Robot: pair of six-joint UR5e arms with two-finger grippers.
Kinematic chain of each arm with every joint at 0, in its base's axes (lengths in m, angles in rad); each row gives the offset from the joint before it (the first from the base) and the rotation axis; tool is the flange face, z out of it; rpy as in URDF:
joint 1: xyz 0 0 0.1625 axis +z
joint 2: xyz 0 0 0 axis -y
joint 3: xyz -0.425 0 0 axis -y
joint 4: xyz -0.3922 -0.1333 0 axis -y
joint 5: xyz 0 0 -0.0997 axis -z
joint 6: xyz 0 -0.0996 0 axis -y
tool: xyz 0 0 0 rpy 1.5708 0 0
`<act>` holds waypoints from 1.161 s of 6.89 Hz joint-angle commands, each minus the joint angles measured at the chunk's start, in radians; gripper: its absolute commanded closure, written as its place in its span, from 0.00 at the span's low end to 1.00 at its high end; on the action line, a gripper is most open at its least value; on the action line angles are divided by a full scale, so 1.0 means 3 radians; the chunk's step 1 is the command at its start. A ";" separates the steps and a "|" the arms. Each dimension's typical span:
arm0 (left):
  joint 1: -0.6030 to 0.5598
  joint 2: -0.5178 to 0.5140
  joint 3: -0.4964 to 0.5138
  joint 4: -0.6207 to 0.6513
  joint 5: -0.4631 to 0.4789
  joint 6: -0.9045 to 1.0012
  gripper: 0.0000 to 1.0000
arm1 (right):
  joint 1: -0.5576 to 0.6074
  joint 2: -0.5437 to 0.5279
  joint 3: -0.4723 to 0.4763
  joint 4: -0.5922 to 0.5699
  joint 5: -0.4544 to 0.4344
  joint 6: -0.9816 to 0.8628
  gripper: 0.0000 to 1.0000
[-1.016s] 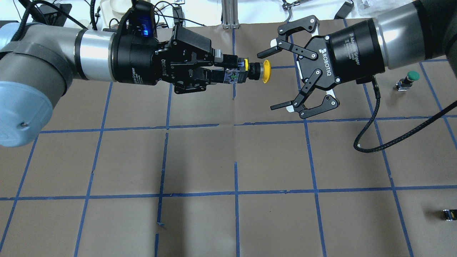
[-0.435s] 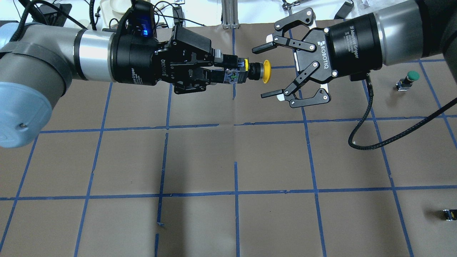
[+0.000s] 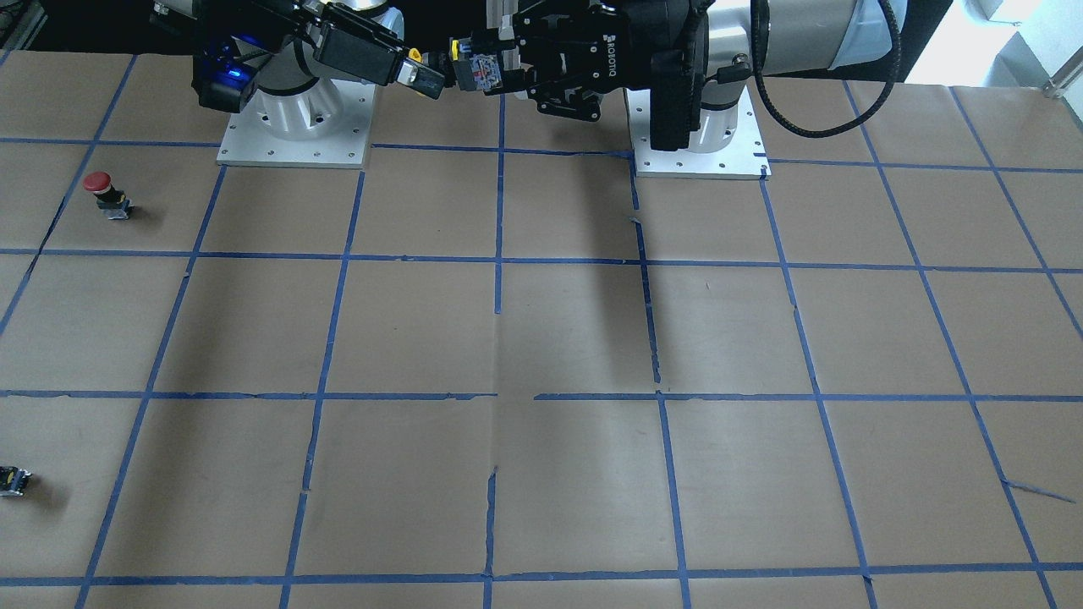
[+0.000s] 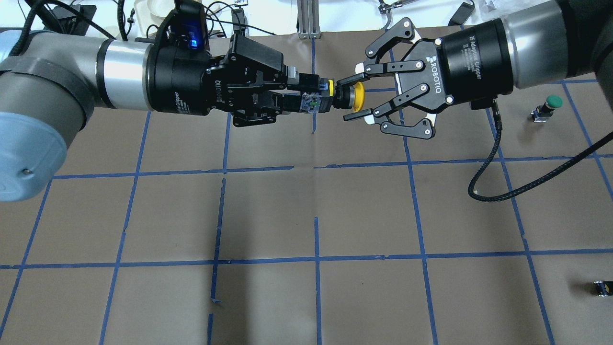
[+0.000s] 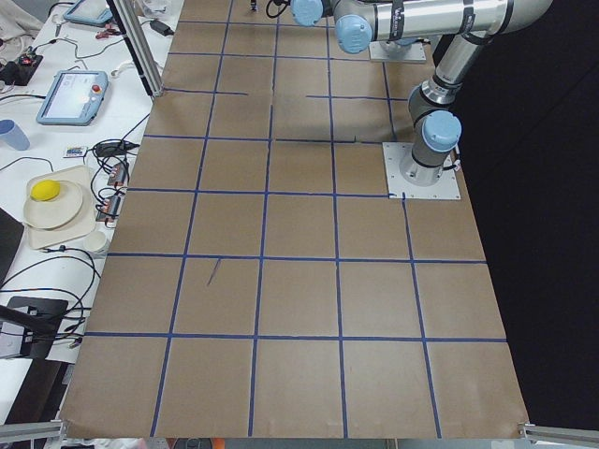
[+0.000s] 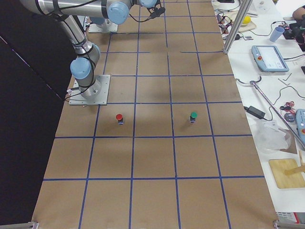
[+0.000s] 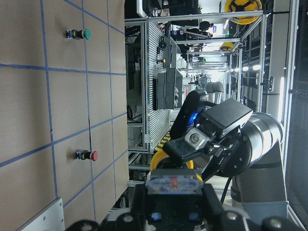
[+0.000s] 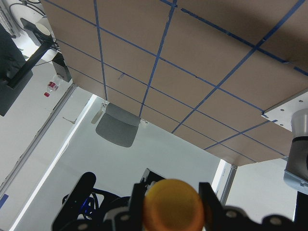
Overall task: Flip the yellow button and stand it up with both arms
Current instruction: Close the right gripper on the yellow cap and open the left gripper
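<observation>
The yellow button (image 4: 358, 96) is held level in the air, its yellow cap pointing toward my right arm. My left gripper (image 4: 309, 93) is shut on its black-and-grey switch body. My right gripper (image 4: 349, 99) has its two fingers against the cap's edges from either side. In the right wrist view the cap (image 8: 173, 209) sits between the two fingertips (image 8: 137, 202). In the left wrist view the switch body (image 7: 173, 183) is in the jaws, with the cap (image 7: 163, 158) beyond it. Both grippers hang high over the table's far middle.
A green-capped button (image 4: 550, 105) stands at the far right. A red-capped button (image 3: 100, 184) stands near the right arm's base. A black cable (image 4: 493, 158) loops under the right wrist.
My right gripper moved left onto the cap, and its fingers closed from wide open to the cap's width. The left gripper and the button stayed put.
</observation>
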State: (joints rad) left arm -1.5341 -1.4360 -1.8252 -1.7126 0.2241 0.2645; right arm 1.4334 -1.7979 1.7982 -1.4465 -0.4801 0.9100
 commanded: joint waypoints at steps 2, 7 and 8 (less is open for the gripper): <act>0.0006 -0.0004 0.0009 0.0007 0.0010 -0.0103 0.00 | -0.0007 -0.0005 -0.0001 0.0015 -0.0016 0.0004 0.69; 0.0021 -0.0091 0.0071 0.0899 0.1358 -0.0584 0.00 | -0.0502 0.0010 -0.0001 -0.0164 -0.0913 -0.0840 0.80; 0.0036 -0.0091 0.0086 0.0933 0.1830 -0.0585 0.00 | -0.0589 0.0041 0.0004 -0.0179 -0.1417 -0.1396 0.80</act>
State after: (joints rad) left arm -1.5276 -1.4623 -1.8026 -1.4793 0.5937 0.1066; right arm 1.2969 -1.7928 1.7977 -1.4946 -0.7543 0.6678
